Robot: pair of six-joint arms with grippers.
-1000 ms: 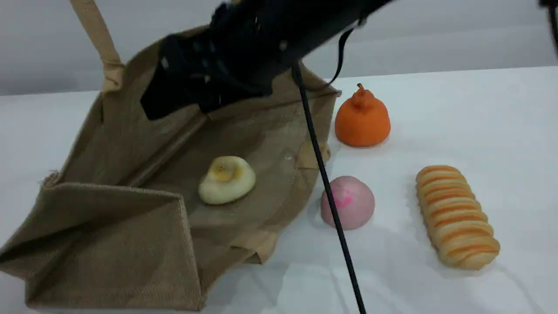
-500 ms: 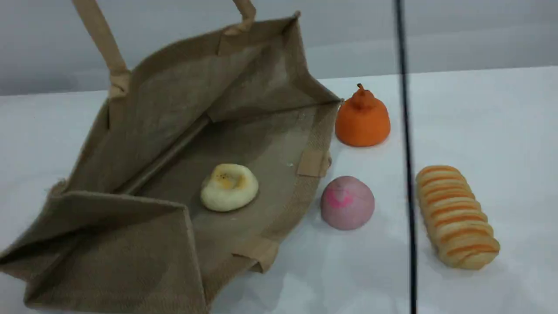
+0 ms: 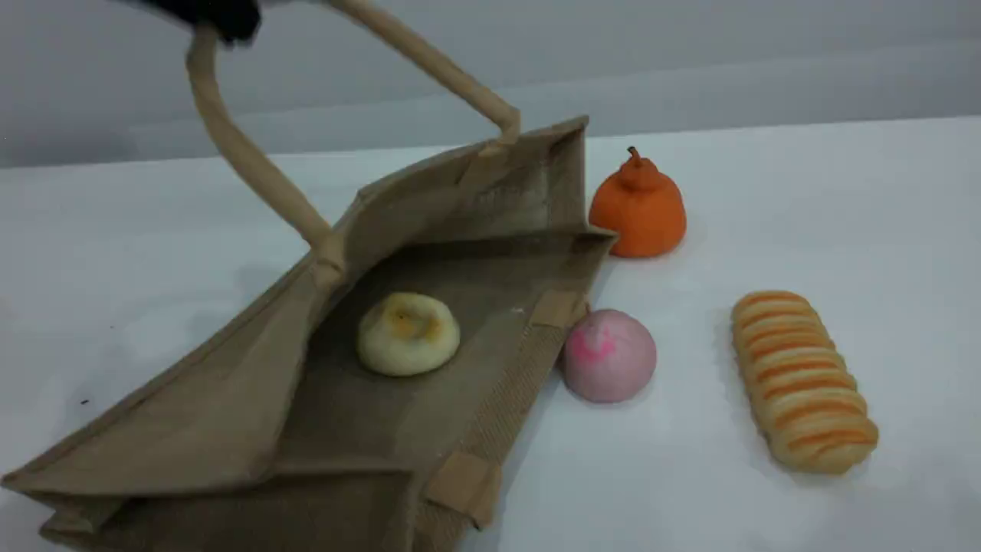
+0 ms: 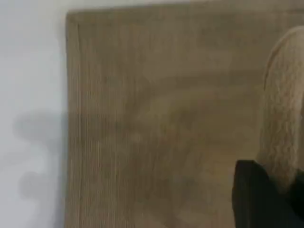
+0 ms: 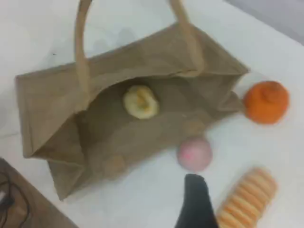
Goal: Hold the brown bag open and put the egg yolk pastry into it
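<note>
We are observing the brown bag [image 3: 253, 429] lying on its side on the white table [image 3: 843, 192], its long axis running from one side end at the near left toward the other at the far right, beside the orange pear-shaped item [image 3: 638, 207]. The egg yolk pastry [image 3: 408, 333] is sitting inside the bag on the lower wall, dimpled yellow top facing up (no long axis to speak of, it being round). The left gripper [image 3: 203, 15] is pinching the upper handle [image 3: 253, 169] at the top edge of the scene view, jaws fully closed on it, lowering that wall. The right gripper [image 5: 195, 204] is hovering above the table holding nothing; only one fingertip is showing, but it is standing about three-quarters open. The pink ball [image 3: 609, 355] is touching the bag's rim; the striped loaf [image 3: 805, 379] is lying apart.
</note>
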